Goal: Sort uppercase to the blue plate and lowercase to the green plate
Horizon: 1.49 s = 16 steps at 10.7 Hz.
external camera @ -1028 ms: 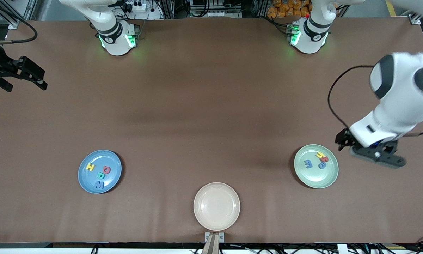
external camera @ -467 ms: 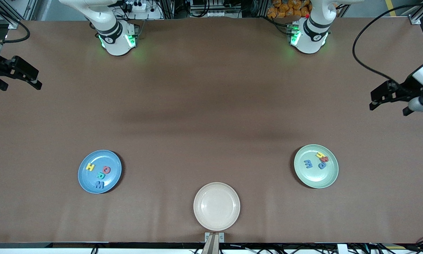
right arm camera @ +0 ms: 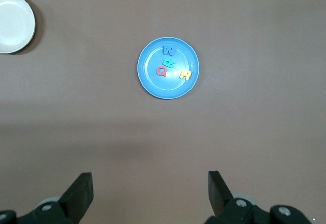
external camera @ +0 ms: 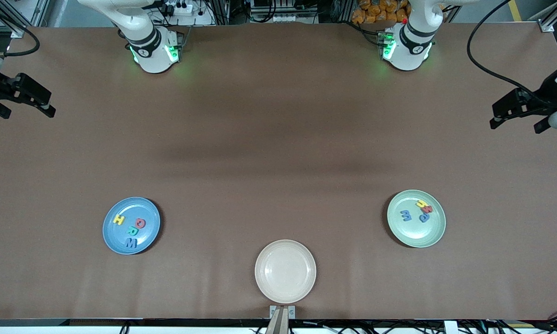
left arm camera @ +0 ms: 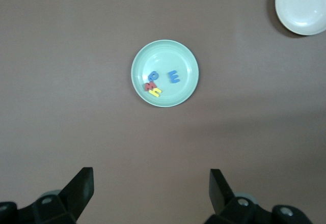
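The uppercase letters (external camera: 131, 227) lie on the blue plate (external camera: 113, 236); the lowercase letters (external camera: 417, 211) lie on the green plate (external camera: 422, 236); a beige plate (external camera: 285, 271) sits between, at the table (external camera: 278, 153) edge; the left gripper (external camera: 520, 113) and right gripper (external camera: 21, 99) hang released, empty, over opposite table ends, well apart from both plates.

White arms (external camera: 144, 32) with green-lit bases, black cables, and black jaws.

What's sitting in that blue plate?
Four foam letters lie in the blue plate: yellow H, red Q, green R, blue M. Nothing covers them.
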Motion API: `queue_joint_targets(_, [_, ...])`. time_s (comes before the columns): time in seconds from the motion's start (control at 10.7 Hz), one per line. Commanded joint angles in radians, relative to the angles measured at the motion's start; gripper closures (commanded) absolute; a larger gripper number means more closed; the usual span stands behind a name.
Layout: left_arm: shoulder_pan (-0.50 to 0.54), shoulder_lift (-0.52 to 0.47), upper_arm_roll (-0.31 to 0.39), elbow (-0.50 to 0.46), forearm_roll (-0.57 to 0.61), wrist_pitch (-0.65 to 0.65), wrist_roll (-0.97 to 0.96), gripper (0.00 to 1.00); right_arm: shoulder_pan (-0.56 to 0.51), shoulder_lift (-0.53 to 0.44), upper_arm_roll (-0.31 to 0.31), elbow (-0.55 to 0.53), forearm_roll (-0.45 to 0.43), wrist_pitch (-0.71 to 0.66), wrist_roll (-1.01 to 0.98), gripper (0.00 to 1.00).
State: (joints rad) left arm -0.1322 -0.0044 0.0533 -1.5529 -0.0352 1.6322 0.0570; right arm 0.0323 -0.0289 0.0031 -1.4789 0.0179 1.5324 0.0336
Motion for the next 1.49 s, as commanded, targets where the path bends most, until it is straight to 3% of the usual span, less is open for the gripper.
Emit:
queue_joint_targets(0.0, [-0.003, -0.006, -0.052, -0.003, 0.006, -0.017, -0.019, 0.0, -0.014, -0.019, 0.009, -0.006, 0.013, -0.009, 0.011, 0.0])
queue_joint_targets(0.19, [-0.007, -0.006, -0.073, -0.004, 0.058, -0.015, -0.022, 0.0, -0.012, -0.017, 0.011, -0.004, 0.013, -0.009, 0.012, 0.0])
queue_joint_targets(1.4, [-0.003, -0.012, -0.059, 0.004, 0.058, -0.069, -0.088, 0.0, -0.012, -0.014, 0.012, -0.008, 0.007, -0.001, 0.011, 0.0])
